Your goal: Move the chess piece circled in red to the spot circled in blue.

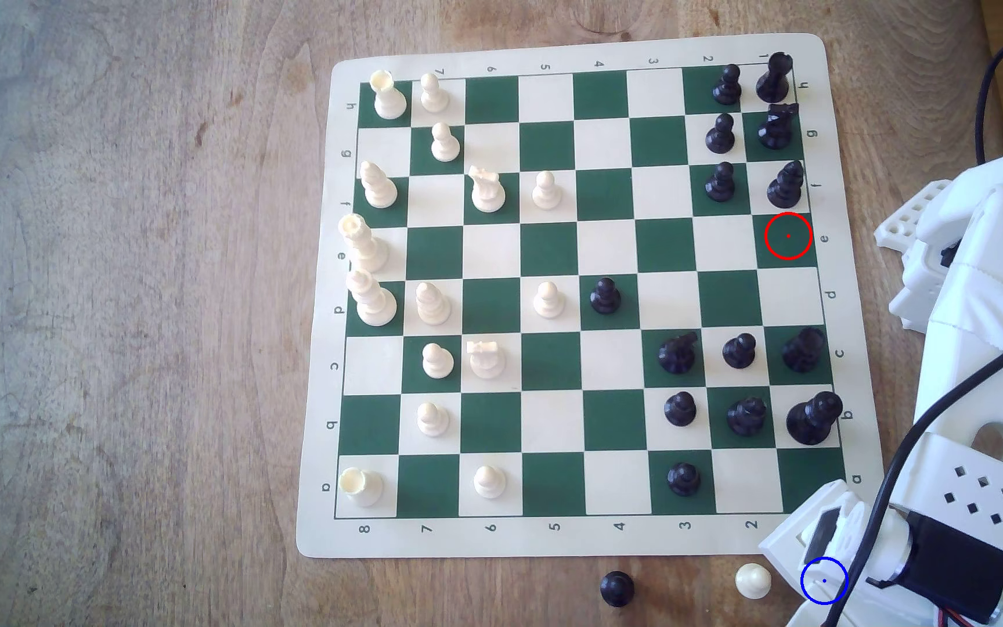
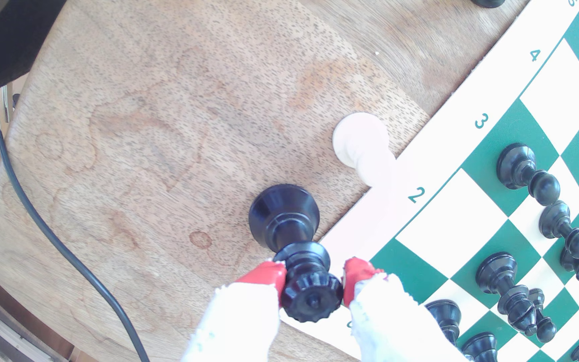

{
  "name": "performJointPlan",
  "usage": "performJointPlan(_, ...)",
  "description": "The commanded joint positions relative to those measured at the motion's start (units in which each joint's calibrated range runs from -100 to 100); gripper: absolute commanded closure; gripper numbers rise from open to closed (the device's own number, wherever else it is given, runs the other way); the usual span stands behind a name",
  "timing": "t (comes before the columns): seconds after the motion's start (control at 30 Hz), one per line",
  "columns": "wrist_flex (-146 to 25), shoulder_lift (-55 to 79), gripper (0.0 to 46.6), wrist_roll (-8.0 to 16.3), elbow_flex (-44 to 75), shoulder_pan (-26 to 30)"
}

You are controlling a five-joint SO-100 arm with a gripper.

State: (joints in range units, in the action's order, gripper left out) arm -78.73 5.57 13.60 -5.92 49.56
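- In the exterior view the arm (image 1: 969,530) covers the ground under the blue circle (image 1: 824,580), so I cannot see the tabletop there or the piece itself from that side.
- The red circle (image 1: 788,236) rings a bare green square on the board's e-row, well away from my gripper.
- In the wrist view my gripper (image 2: 314,278) is pinching the tall black chess piece (image 2: 291,240) by its crowned head, one red-tipped finger (image 2: 267,275) on each side; the second pad looks close but I cannot tell if it fully touches.
- The piece's wide base appears to sit on bare wood, just off the board's corner; whether it is fully down I cannot say.
- A white pawn (image 2: 363,146) stands on the wood just beyond the held piece, near the mat's edge; it is washed out by glare.
- A black pawn (image 1: 616,588) stands farther along the same strip of table.
- The surface is a brown wood-grain table (image 2: 142,122) with ring stains, carrying a green-and-cream roll-up chessboard (image 1: 577,536).
- A black cable (image 2: 55,243) crosses the wood on the side away from the board, and the table's rounded edge lies beyond it.
- The open wood lies between cable and mat.
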Motion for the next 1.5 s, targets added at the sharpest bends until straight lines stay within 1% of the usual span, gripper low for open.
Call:
performJointPlan(0.0,0.0,-0.3,43.0,-0.1,4.0,0.1)
performJointPlan(0.17,0.2,0.8,43.1,0.0,3.7,0.1)
performJointPlan(0.3,-1.3,0.8,36.7,-0.5,3.9,0.2)
performJointPlan(0.33,-1.8,0.8,33.6,-0.6,3.9,0.2)
performJointPlan(0.43,-2.3,0.7,29.9,-0.6,3.9,0.3)
performJointPlan(0.47,-2.4,0.6,27.8,-0.6,3.9,0.4)
performJointPlan(0.7,-4.3,-0.3,23.7,-0.8,3.6,0.5)
performJointPlan(0.9,-6.0,-3.3,22.5,-0.8,3.9,0.5)
performJointPlan(1.0,-11.3,-4.0,22.7,-0.8,8.6,0.2)
performJointPlan(1.17,-13.7,-7.7,22.7,-0.6,8.5,0.3)
performJointPlan(1.27,-18.4,-9.3,23.3,-0.5,11.4,0.4)
performJointPlan(1.33,-20.1,-10.1,23.4,-0.4,11.5,0.5)
performJointPlan(1.47,-20.9,-14.9,23.3,-0.4,8.1,0.4)
